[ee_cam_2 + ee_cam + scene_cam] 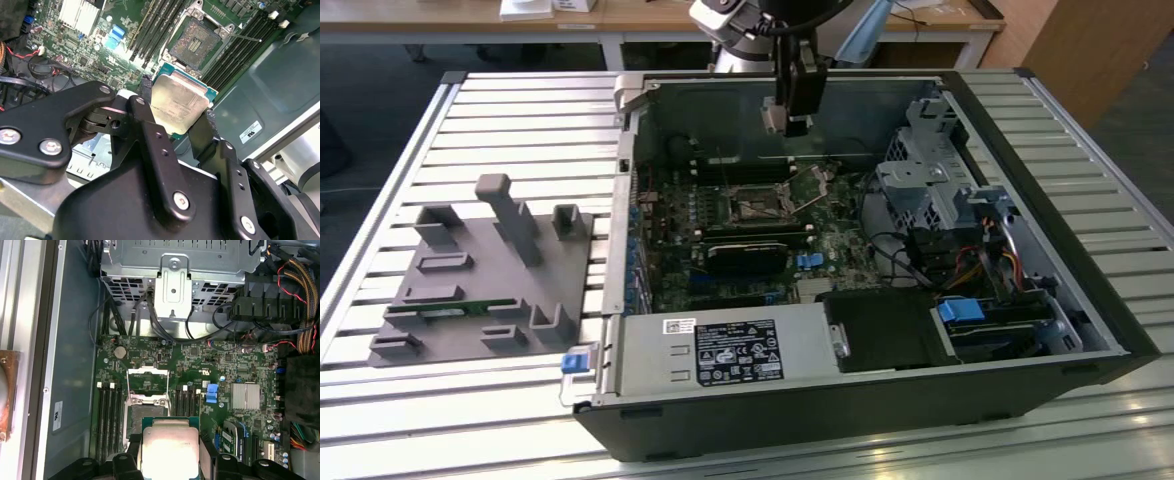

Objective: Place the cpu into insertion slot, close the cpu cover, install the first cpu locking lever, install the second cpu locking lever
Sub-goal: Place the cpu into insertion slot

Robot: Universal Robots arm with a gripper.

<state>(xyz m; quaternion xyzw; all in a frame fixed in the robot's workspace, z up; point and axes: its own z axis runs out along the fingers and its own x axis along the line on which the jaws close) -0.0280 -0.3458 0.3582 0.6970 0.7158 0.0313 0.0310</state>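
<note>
An open desktop computer case (854,410) lies on its side on a slatted metal table (520,110). A grey moulded fixture (480,280) sits beside it on the exterior view's left. Nearest inside the case is a labelled power supply (727,352), and beyond it a green motherboard (680,260). Near the board's middle is the insertion slot (758,207), a small square socket with a dark, bare centre and a thin metal rim. In the first wrist view the cpu cover (148,371), a thin silver frame, stands swung up off the socket. In the second wrist view one thin locking lever (245,36) juts free beside it. Farther back and higher, the gripper (781,120) hangs over the far part of the case. In the second wrist view its black fingers (145,92) are clamped on opposite edges of the cpu (180,102). The chip is flat and square, with a silvery-grey lid bearing faint print and a teal-green border. It is held in the air above the board, near the socket but apart from it. The work appears to be at its first step: the chip is not yet seated, the cover is open, and neither lever looks latched.
</note>
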